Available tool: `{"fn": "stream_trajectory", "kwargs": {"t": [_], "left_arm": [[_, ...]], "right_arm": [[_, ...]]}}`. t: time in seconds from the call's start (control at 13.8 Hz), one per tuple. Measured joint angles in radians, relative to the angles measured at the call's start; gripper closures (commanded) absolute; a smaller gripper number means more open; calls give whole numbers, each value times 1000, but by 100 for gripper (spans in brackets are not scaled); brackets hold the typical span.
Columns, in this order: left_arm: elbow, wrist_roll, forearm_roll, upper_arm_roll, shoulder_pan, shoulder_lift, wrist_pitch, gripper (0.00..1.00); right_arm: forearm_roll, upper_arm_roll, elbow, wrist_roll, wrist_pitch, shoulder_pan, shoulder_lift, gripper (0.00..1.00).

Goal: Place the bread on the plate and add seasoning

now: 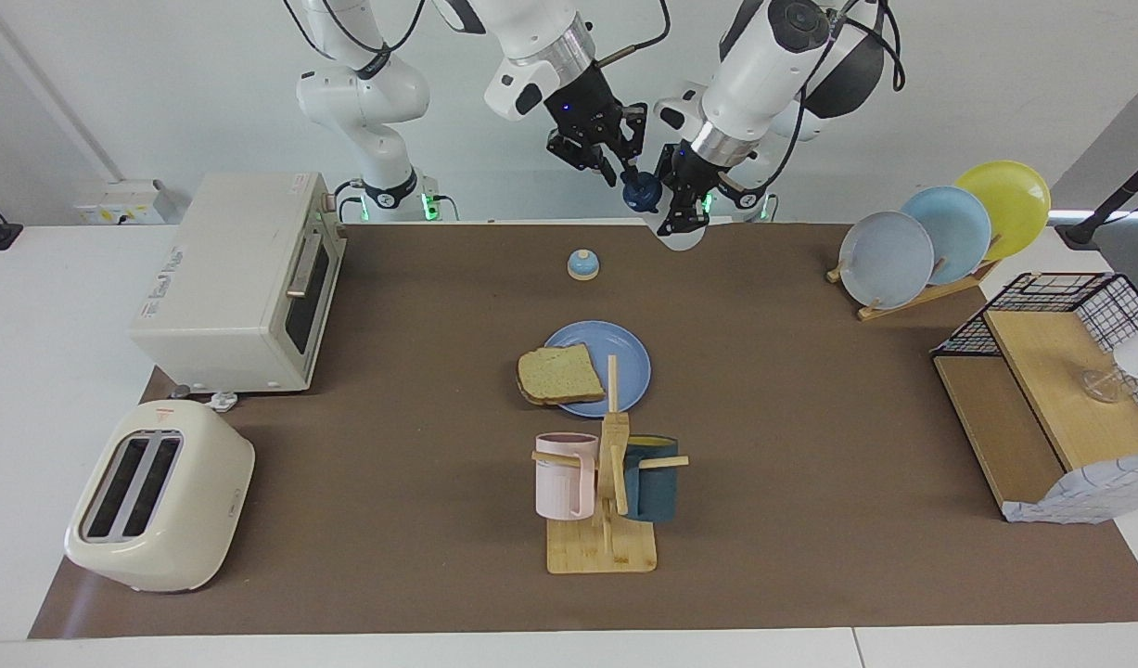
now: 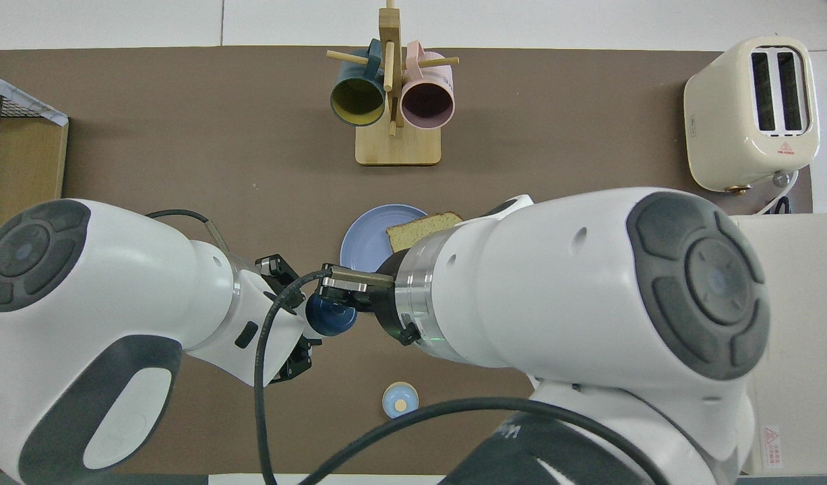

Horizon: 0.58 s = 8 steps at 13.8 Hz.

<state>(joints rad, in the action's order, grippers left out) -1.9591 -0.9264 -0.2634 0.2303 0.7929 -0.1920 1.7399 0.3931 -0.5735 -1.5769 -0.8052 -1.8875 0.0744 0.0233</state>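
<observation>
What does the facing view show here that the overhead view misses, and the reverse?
Facing only: the white toaster oven's door, the rack of three upright plates, and the translucent white, navy-capped seasoning bottle's body in the left gripper.
Overhead only: the hanging pink and dark teal mugs' insides.
Both: the tan square bread slice overhanging the round blue plate, the blue-topped bell, the cream toaster, and the right gripper at the bottle's cap.

Bright, even overhead light; soft short shadows on brown mat point(image 1: 810, 417); both views sharp, glare-free.
</observation>
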Motion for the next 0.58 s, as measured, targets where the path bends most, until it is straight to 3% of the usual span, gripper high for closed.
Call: {"fn": "stream_trajectory", "kwargs": {"t": [0.58], "left_arm": [[-4,14,-5,0,0,-5,10,100]], "right_arm": [[1,4,5,-38,-3,-1,-1,100]]}}
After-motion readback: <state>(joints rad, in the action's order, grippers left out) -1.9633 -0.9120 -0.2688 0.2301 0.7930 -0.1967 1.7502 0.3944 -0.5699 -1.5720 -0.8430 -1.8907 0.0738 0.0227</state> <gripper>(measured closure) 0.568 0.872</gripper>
